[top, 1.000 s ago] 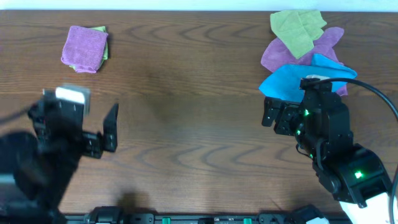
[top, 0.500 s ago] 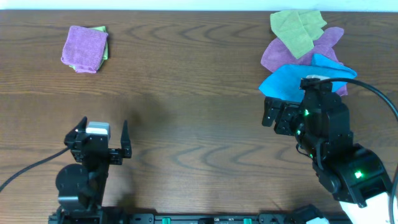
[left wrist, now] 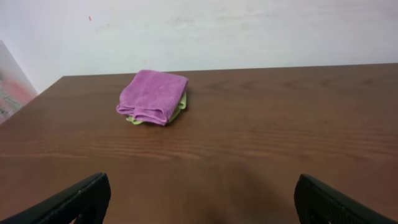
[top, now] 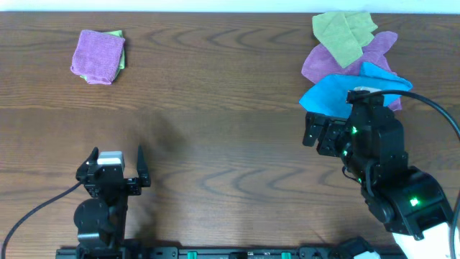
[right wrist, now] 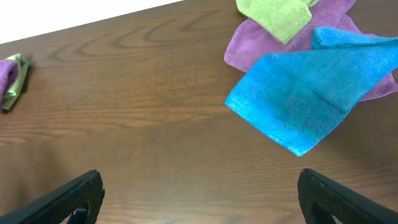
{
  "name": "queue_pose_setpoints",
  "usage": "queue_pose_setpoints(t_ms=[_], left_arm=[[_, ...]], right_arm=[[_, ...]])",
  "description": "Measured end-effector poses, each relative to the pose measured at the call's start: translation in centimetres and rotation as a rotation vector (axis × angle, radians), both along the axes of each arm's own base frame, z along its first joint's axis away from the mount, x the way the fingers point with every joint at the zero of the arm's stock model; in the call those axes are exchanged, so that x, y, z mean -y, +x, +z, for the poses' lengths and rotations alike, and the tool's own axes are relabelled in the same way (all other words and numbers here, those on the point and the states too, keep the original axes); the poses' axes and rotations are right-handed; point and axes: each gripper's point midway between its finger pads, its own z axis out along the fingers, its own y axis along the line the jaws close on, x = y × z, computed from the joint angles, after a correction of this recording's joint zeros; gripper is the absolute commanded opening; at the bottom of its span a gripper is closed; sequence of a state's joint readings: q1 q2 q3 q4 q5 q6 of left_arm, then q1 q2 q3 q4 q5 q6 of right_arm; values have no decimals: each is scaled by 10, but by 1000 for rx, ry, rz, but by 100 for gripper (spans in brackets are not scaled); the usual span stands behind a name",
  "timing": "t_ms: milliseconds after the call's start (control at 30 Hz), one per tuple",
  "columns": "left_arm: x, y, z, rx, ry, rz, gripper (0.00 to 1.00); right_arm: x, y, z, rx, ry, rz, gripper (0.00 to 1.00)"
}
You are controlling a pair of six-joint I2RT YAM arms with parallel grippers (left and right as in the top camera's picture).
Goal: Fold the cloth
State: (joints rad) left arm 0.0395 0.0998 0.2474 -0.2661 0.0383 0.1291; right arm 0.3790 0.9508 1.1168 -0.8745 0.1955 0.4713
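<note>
Dark wooden table (top: 215, 108), folded purple cloth (top: 97, 56) atop a green cloth (top: 121, 52), left fingers (top: 142, 164) and right fingers (top: 310, 130) apart, empty.

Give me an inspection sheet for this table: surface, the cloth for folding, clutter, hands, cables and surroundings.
Surface: brown wooden table, no spills seen.
Job's things: folded purple cloth at the far left, lying on a folded green cloth.
Clutter: a pile at the far right, with a loose green cloth over a loose purple cloth and a blue cloth across its near side.
Hands: left hand open and empty, near the front edge; right hand open and empty, facing the blue cloth without touching it.
Cables: black cable trailing from the left arm; second cable looping by the right arm.
Surroundings: pale wall behind the table; pale object at its left, too cropped to identify.
</note>
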Motion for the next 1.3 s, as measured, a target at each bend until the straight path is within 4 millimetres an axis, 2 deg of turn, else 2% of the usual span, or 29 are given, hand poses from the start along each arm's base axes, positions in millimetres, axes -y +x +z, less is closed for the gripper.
queue_pose_setpoints(t_ms=[533, 1300], left_arm=[[0, 4, -41, -7, -52, 12, 95], [-1, 5, -39, 8, -78, 18, 95]], right_arm=[[0, 0, 0, 1, 0, 0, 99], [0, 0, 0, 0, 0, 0, 99]])
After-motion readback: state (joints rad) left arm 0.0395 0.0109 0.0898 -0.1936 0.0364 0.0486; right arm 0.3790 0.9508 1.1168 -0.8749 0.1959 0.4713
